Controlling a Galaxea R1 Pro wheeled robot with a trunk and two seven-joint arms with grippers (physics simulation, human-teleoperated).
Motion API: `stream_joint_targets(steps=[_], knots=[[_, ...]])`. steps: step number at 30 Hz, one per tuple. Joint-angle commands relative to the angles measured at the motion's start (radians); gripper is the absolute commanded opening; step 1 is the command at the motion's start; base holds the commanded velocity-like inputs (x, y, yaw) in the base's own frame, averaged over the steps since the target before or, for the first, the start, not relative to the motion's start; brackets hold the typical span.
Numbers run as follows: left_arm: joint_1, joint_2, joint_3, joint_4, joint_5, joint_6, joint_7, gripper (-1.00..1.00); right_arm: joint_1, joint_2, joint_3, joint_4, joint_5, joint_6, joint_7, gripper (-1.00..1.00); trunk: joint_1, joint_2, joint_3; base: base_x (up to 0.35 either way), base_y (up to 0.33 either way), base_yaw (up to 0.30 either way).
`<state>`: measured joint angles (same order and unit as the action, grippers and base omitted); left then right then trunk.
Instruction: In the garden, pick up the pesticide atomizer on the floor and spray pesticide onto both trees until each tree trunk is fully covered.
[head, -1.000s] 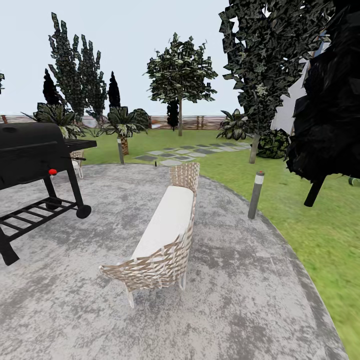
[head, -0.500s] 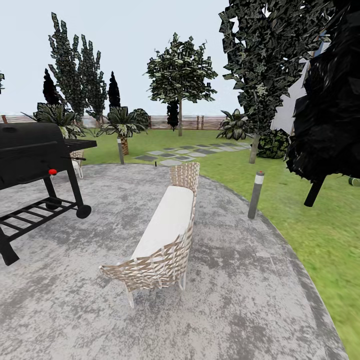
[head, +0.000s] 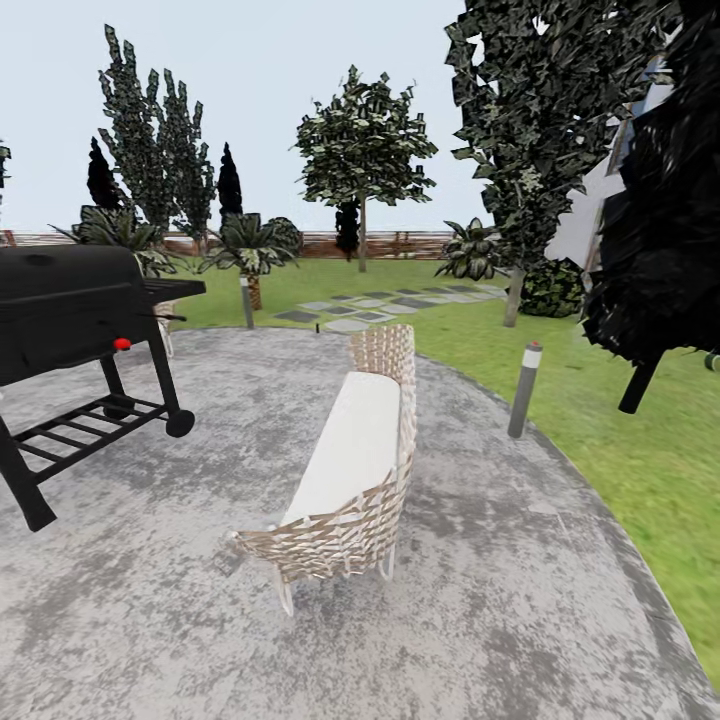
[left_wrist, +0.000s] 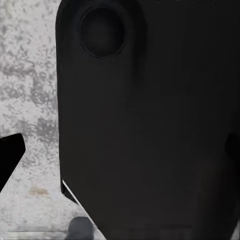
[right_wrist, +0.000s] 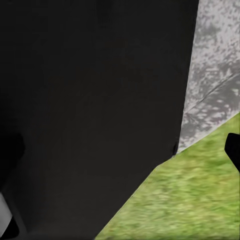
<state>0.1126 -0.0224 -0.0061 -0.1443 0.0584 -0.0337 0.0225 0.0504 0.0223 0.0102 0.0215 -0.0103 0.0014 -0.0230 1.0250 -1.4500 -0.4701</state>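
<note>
Head view across a grey mottled stone patio (head: 500, 600) in the garden. At centre, a woven wicker bench (head: 345, 460) with a white cushion, seen end-on. To the left, a black wheeled barbecue grill (head: 70, 310) with a red knob. To the right, at the patio's curved edge, a short grey bollard lamp (head: 524, 390). Beyond the edge, the green grass floor (head: 640, 460), crossed further back by pale stepping stones (head: 370, 305) and closed off by a brown slatted fence (head: 400, 243). Two trees with pale grey-brown trunks: the nearer tree (head: 530, 100) at upper right, its trunk (head: 514, 297) rising from the grass beside a dark bush, and the farther tree (head: 362, 150) at centre, close to the fence. A black conifer (head: 660, 200) on a thin, leaning dark trunk at the right edge, with a strip of white house wall (head: 580, 220) behind it. Short palm-like plants (head: 248, 250) behind the grill. On the grass at the far right edge, a small dark object (head: 712, 360), cut off and too small to identify as the pesticide atomizer. Left wrist view: left gripper (left_wrist: 120, 150) spread wide, dark fingertips at opposite edges, nothing held, in front of a black body panel (left_wrist: 150, 100) and stone. Right wrist view: right gripper (right_wrist: 120, 150) likewise spread wide and holding nothing, over stone and grass.
</note>
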Motion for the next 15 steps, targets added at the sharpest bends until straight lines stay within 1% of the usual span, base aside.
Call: stream_joint_targets(steps=[1, 6, 11, 15], knots=[[0.001, 0.000, 0.000, -0.002, 0.000, 0.000, 0.000, 1.00, 0.000, 0.000, 0.000, 0.000, 0.000, 0.000, 0.000, 1.00, 0.000, 0.000, 0.000, 0.000, 0.314, 0.000], [0.001, 0.002, 0.000, -0.012, 0.000, 0.000, 0.000, 1.00, 0.000, -0.001, -0.002, -0.001, 0.000, -0.001, 0.000, 1.00, 0.000, 0.000, 0.000, 0.000, 0.315, 0.000], [0.001, 0.002, 0.000, -0.051, 0.000, 0.000, 0.000, 1.00, 0.000, 0.001, -0.002, -0.008, -0.002, -0.002, 0.000, 1.00, 0.000, 0.000, 0.000, 0.000, 0.315, 0.000], [0.001, 0.001, 0.000, -0.069, -0.002, -0.001, -0.001, 1.00, -0.001, 0.003, -0.004, -0.042, -0.002, -0.026, -0.001, 1.00, 0.000, 0.000, 0.000, 0.000, 0.315, 0.000]])
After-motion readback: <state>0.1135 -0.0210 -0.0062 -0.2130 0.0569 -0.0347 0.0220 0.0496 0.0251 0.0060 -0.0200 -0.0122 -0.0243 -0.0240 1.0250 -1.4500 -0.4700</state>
